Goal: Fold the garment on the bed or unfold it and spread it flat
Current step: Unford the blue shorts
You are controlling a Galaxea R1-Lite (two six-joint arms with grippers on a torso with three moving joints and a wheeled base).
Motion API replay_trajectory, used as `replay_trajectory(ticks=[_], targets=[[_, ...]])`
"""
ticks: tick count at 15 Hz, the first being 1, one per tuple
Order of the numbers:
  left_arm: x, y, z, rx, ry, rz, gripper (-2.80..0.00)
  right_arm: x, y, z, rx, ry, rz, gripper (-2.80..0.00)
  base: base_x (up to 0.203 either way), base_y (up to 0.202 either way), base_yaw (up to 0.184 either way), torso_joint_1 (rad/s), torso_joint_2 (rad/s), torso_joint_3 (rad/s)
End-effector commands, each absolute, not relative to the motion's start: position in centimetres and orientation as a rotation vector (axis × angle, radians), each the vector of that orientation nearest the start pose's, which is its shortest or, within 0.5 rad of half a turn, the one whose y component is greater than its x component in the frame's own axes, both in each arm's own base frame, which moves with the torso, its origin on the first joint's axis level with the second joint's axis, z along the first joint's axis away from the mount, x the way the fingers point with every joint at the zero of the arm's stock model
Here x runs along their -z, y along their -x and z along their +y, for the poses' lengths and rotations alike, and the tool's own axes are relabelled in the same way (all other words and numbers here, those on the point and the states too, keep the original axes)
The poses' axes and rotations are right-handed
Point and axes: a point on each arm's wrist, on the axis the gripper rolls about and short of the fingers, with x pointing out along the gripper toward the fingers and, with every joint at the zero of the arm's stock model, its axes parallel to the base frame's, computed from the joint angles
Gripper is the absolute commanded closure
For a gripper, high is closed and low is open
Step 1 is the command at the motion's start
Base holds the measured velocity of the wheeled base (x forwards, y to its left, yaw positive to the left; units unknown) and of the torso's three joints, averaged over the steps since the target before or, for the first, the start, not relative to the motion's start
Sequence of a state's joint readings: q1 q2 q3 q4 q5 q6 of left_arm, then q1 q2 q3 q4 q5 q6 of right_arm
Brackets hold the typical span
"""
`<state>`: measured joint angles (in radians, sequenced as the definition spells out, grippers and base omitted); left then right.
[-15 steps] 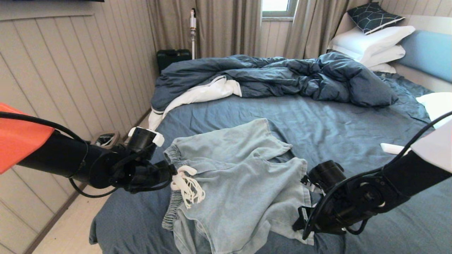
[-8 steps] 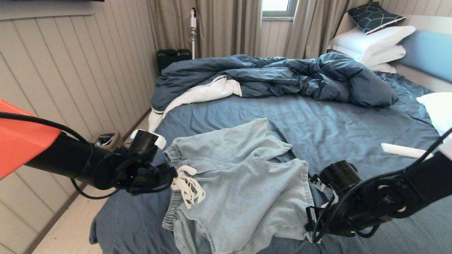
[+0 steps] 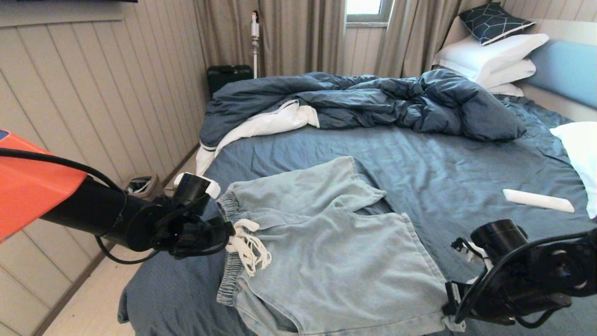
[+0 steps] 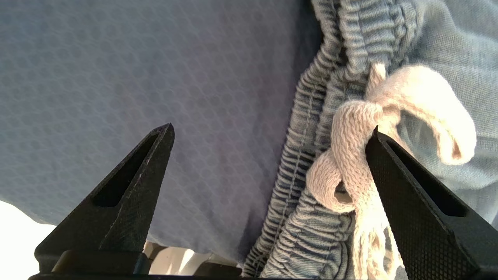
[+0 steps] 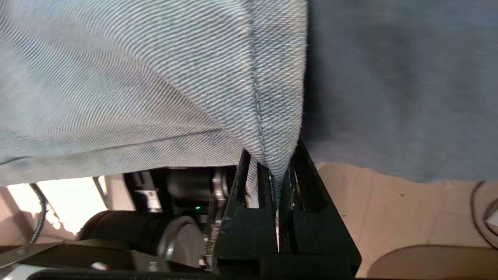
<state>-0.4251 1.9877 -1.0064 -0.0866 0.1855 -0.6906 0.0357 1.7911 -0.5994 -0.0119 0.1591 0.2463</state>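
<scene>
On the bed (image 3: 443,163), the right gripper (image 3: 454,311), clamping the shorts' (image 3: 326,261) hem, is dragging them flatter while the left gripper (image 3: 223,232) is hanging open.

shorts (image 3: 326,252) on bed (image 3: 443,172) (near edge)

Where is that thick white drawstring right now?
In the head view the drawstring lies on the shorts' waistband, at the bed's left, right at the open left gripper.

Right end effector (image 3: 454,310) hides the garment's (image 3: 336,261) corner.
</scene>
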Motion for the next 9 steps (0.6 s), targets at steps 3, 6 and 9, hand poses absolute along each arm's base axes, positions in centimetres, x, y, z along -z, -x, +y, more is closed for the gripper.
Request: replay_trajectory(ticks=[3, 6, 9], targets=[[-9.0, -31.7, -13.9, -0.083, 0.379, 0.885, -2.80, -6.1, -23.5, 0.4, -0.002, -0.298, 1.204, 0.00, 0.000, 0.000, 0.000, 0.000, 0.00, 0.000], [-9.0, -31.7, -13.9, -0.082, 0.379, 0.884, -2.80, -7.0, -23.0, 0.9, -0.029, -0.285, 1.162, -2.80, 0.000, 0.000, 0.000, 0.000, 0.00, 0.000], [-9.3, -31.6, -13.8, -0.081, 0.383, 0.879, -2.80, -8.5, -21.6, 0.9, -0.049, -0.274, 1.103, -2.80, 0.000, 0.000, 0.000, 0.000, 0.00, 0.000]])
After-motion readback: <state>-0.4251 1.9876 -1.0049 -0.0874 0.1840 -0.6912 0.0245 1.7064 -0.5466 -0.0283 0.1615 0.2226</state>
